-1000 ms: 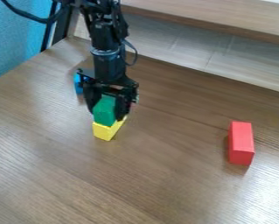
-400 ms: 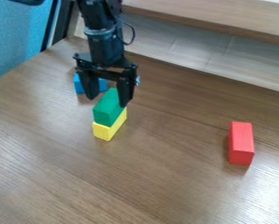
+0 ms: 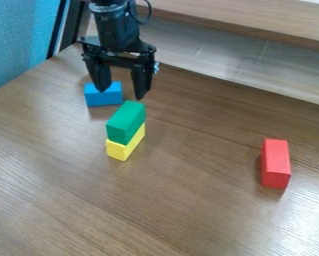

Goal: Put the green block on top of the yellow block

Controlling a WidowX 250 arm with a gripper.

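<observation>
Blue wall (image 3: 20,42) backs the left edge of the wood-grained table (image 3: 188,215), and a pale panel (image 3: 248,55) runs along its far edge. What has just changed is the hand (image 3: 121,94): it was down around the green block (image 3: 126,121) and has since risen clear, its two fingers now apart with nothing between them. The green block has stayed put on the yellow block (image 3: 117,150), left of the table's middle, the pair lined up lengthwise. That looks to me like the job done, with only the hand left to move away. The far side of the joint is hidden, so I can't fairly vouch for how squarely they meet there.

Counting up: one green block, one yellow, one blue block (image 3: 103,98) nearer the far left corner, and one red block (image 3: 276,162) toward the right edge; four blocks, one hand
</observation>
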